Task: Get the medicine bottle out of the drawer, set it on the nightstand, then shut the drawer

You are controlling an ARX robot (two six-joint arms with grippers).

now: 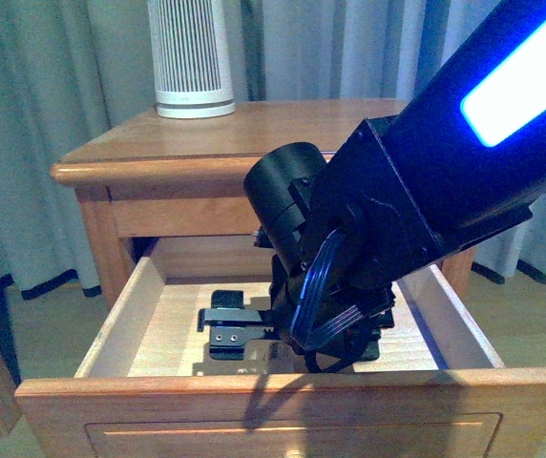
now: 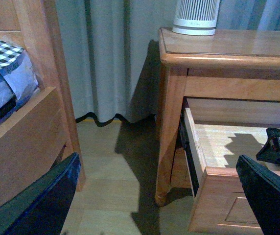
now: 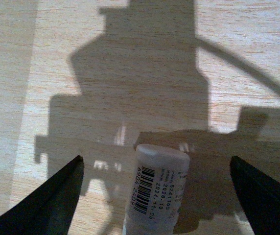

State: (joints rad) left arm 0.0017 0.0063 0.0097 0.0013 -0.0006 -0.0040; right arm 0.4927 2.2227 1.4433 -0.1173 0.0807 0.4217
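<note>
Right arm [image 1: 464, 162] fills the near right of the front view, lit blue strip [image 1: 526, 76] on top, reaching down into the open drawer [image 1: 254, 391]. Right gripper [image 1: 223, 324] sits low over the pale wood floor of the drawer, pointing down.

My right fingers [image 3: 57, 200] are spread wide, with the medicine bottle [image 3: 157, 191] between them and a clear gap on both sides. No contact. White cap, barcode and dark print on the label. Can't tell whether it's standing or lying. Hard shadow of the gripper falls on the wood beyond it.

Left gripper [image 2: 154, 196] hangs left of the nightstand [image 1: 283, 129] over bare wood floor [image 2: 115, 171], fingers apart, holding nothing.

Nightstand top is flat and glossy, with a white ribbed cylinder [image 1: 191, 57] at the far left. Grey curtains [image 1: 44, 143] run behind, hems touching the floor. Wooden bed frame [image 2: 27, 137] stands far left with a checked cloth [image 2: 0, 51] on it.
</note>
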